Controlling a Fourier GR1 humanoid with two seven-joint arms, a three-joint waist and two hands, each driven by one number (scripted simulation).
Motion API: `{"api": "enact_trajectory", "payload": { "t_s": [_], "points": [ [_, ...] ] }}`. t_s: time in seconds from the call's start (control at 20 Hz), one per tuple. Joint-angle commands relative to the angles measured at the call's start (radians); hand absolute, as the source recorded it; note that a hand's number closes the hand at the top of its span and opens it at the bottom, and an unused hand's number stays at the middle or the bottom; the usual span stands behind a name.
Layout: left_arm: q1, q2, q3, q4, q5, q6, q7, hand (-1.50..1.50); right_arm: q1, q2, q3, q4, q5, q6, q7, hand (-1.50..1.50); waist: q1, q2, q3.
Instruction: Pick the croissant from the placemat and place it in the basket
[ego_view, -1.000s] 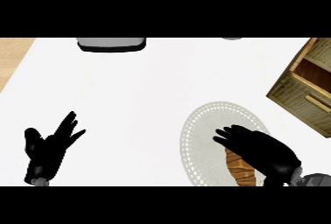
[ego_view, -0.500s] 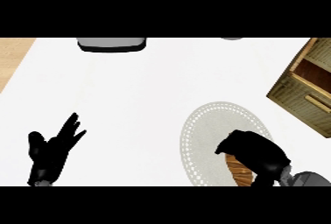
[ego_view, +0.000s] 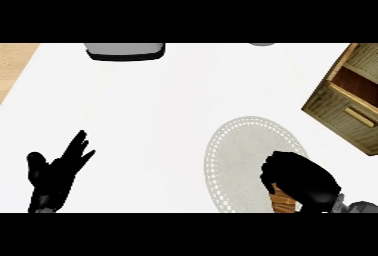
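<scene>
My right hand (ego_view: 301, 181) was over the near right part of the placemat (ego_view: 238, 155), fingers curled down round the croissant (ego_view: 283, 201). Only a brown strip of it showed beneath my palm, so I could not tell whether it was touching the mat. A wooden cabinet stood further out to the right, near the mat's far rim. My left hand (ego_view: 53, 175) rested open, fingers up, at the left of the white counter (ego_view: 162, 110). A grey object (ego_view: 124, 51) sat at the counter's far edge.
</scene>
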Motion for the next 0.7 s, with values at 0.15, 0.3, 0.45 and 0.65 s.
{"api": "enact_trajectory", "payload": {
  "t_s": [0.15,0.3,0.45,0.65],
  "points": [
    [0.130,-0.022,-0.008,0.032,-0.009,0.040,0.038,0.00,0.259,-0.367,-0.119,-0.180,-0.074,-0.136,-0.293,1.50,-0.102,-0.006,-0.012],
    [0.133,-0.010,0.016,0.055,0.017,0.007,0.025,0.00,0.354,-0.447,-0.218,-0.190,-0.105,-0.267,-0.384,1.50,-0.094,0.003,-0.013],
    [0.175,0.005,0.019,-0.008,0.008,0.026,0.050,0.00,0.444,-0.485,-0.338,-0.155,-0.218,-0.370,-0.493,1.50,-0.102,-0.002,-0.011],
    [0.175,-0.015,0.017,-0.004,0.007,0.032,0.027,0.00,0.516,-0.454,-0.423,-0.159,-0.515,-0.289,-0.592,1.50,-0.107,0.006,-0.014]
  ]
}}
